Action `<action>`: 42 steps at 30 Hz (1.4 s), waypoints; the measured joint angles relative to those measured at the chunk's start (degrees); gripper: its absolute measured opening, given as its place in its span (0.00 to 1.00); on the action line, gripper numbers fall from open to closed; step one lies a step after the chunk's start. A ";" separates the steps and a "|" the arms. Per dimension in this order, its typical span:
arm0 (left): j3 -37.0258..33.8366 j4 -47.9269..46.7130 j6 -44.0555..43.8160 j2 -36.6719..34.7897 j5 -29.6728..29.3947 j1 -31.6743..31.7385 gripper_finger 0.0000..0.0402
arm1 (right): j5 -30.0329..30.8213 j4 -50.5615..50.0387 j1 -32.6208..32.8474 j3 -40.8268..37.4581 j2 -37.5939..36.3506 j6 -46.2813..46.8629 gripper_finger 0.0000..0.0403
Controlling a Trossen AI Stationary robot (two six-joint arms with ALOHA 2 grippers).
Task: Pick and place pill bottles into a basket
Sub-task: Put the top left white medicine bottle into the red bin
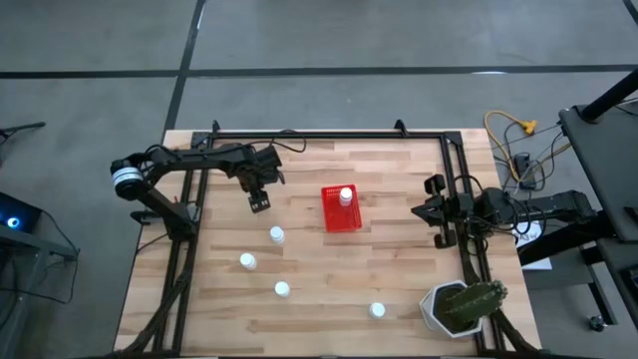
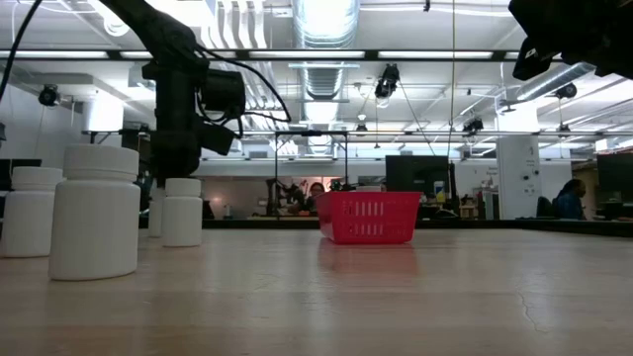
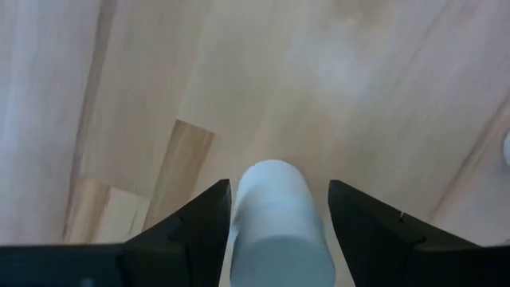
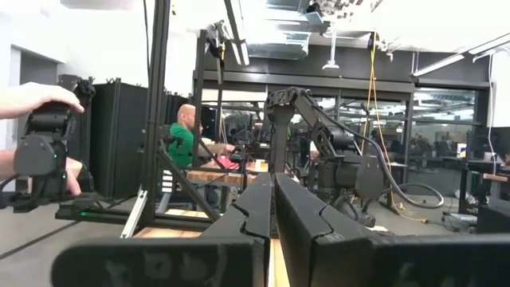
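A potted plant [image 1: 461,307] is seen at the near right corner of the wooden table [image 1: 399,269]. Four pill bottles stand upright on the near half of the table, well apart from one another: one [image 1: 377,310] at near centre-right, one [image 1: 282,289] left of it, one [image 1: 246,261] farther left, and one [image 1: 276,235] a little farther back, nearest the left arm. In the low view three of them are seen at the left, the closest one [image 2: 95,212] large in the foreground.

The red basket [image 1: 340,213] is set near the middle of the table, and one bottle [image 1: 346,195] is seen standing inside it at its far end. In the low view the basket [image 2: 367,217] is seen resting on the tabletop.

The left gripper [image 1: 258,200] is held above the table, left of the basket and beyond the loose bottles. In its wrist view a white bottle [image 3: 276,215] is seen between its two open dark fingers [image 3: 195,227], standing on bare wood.

The right gripper [image 1: 433,211] is parked at the right edge of the table, its fingers [image 4: 251,207] pressed together with nothing between them.
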 joint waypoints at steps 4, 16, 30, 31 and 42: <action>0.00 0.05 1.01 -0.37 1.38 -0.02 0.48 | 0.00 0.00 0.00 0.00 0.00 0.02 0.02; -1.36 0.00 0.97 -4.47 1.39 -0.11 0.48 | 0.00 0.00 0.00 0.00 -0.02 0.11 0.02; -4.66 -1.43 -0.09 -5.60 0.86 -0.11 0.48 | 0.00 0.00 0.02 0.00 -0.02 0.01 0.02; -4.66 -1.51 -0.13 -5.60 0.84 -0.11 0.48 | 0.00 0.02 0.00 0.00 -0.02 0.11 0.02; -4.66 -3.16 -0.52 -5.60 0.82 -0.11 0.48 | 0.00 0.02 0.02 0.00 -0.02 0.09 0.02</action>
